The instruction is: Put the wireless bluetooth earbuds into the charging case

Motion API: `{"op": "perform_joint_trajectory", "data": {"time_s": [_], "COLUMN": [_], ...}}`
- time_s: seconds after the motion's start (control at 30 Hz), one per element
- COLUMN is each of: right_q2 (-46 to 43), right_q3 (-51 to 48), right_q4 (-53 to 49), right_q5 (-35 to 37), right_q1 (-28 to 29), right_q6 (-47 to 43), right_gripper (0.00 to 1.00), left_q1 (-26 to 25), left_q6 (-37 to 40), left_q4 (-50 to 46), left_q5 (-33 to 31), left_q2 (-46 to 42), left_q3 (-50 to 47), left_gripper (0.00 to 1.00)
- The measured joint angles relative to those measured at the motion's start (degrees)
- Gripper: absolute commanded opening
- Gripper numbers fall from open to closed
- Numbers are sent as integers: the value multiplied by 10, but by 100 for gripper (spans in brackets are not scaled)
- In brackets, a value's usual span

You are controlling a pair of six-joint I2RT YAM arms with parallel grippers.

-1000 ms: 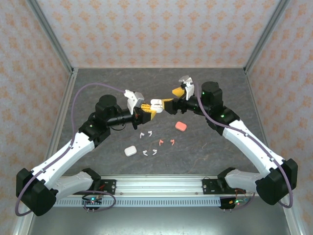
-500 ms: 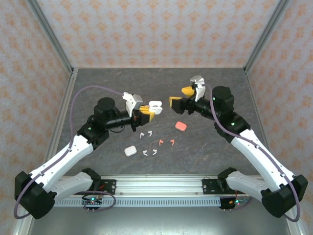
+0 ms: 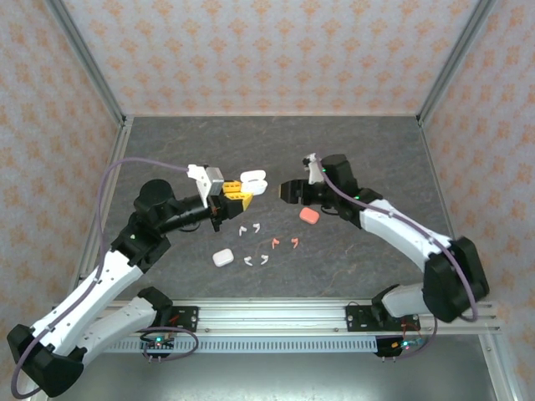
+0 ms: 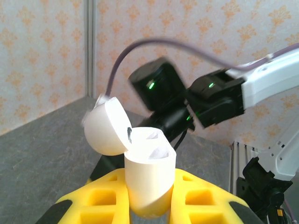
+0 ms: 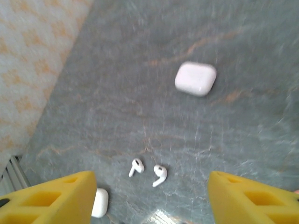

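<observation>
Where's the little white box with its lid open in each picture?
Top external: the open white case sits just left of centre, held by the left gripper.
Left wrist: the open white case stands bottom centre, lid tipped left.
Right wrist: the shut white case lying on the table is another one.
Shared landmark: the yellow fingers clamping it.

We see left gripper (image 4: 149,203) clamping white case (image 4: 150,179) upright, lid (image 4: 105,127) hinged open leftward (right arm (image 4: 219,95) blurred behind).
</observation>
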Motion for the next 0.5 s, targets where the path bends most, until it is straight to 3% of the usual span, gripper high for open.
{"op": "perform_joint_trajectory", "data": {"time_s": [0.23,0.5], "right_q2": [141,277], "right_q3": [26,172], "right_q4": [12,-31], "right_q5": [-20,-24], "right_q1": [75,121], "right_q6": [5,-33], "right_gripper": [56,46], "left_q1": [0,0], "left_q6": [-9,-14], "left_q4": [6,7], "left_q5": [0,0], "left_q2": [-7,-25], "left_q3": [0,14], "left_gripper": [0,0]}}
